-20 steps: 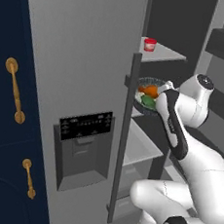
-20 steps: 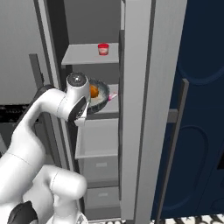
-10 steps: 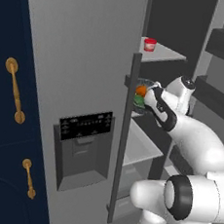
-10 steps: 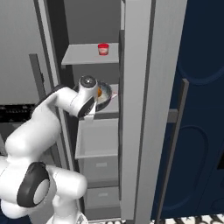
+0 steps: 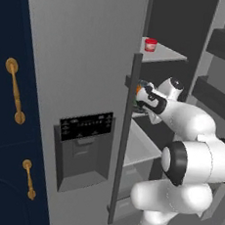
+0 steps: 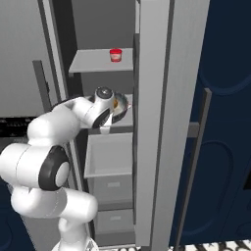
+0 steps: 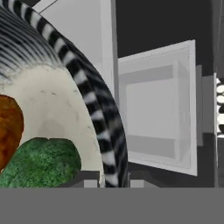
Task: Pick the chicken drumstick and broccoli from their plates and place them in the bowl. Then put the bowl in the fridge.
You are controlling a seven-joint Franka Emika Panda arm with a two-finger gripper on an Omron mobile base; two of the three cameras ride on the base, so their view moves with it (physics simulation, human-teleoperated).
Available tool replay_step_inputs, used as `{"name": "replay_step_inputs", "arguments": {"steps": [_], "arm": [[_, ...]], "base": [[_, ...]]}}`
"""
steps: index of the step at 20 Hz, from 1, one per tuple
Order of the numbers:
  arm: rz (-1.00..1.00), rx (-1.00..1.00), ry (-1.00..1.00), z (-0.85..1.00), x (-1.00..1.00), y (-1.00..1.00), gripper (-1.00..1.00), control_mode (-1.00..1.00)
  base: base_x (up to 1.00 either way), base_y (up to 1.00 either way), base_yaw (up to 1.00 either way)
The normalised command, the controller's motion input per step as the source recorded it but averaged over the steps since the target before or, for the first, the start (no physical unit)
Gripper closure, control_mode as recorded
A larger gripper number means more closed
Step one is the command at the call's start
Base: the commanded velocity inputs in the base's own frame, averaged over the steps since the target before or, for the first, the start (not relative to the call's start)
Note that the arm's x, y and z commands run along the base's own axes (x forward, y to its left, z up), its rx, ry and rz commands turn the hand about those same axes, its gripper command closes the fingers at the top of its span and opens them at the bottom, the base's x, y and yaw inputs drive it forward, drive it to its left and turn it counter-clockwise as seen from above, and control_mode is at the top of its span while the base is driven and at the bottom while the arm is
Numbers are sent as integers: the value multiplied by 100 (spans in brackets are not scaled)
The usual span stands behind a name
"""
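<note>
A kitchen corner with navy cabinets and brass handles frames a tall grey fridge whose door stands open. Nearest the cameras, the white arm rises in front of the fridge and bends in toward its inside. On the closed fridge door, beside the long vertical bar handle, sits the dark dispenser panel.

Past the bar handle, the hand reaches into the fridge at the level of the middle shelf. Its jaws are drawn narrow on the rim of the bowl, as the close view along the hand shows: the ribbed dark wall of the bowl curves right past the fingertips. Whether the bowl already rests on the middle shelf or hangs just above it, I cannot tell.

Inside the bowl, against its pale speckled inner wall, the broccoli lies closest to the fingertips, and the chicken drumstick lies just beside it, touching it, further along the bowl's inside. From the left base view a bit of orange and green shows in the bowl just behind the bar handle.

Below the bowl, a pale grey drawer sits under the middle shelf, with more drawers below it. Above the bowl, on the upper shelf, stands a small red cup, well apart from the bowl.
</note>
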Motion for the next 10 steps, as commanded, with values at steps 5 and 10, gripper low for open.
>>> {"name": "replay_step_inputs", "arguments": {"steps": [5, 10], "arm": [[4, 0, 3, -33, 33, 0, 100, -100], [0, 0, 2, -20, 37, 3, -100, -100]], "base": [[0, 0, 0], [0, 0, 0]]}}
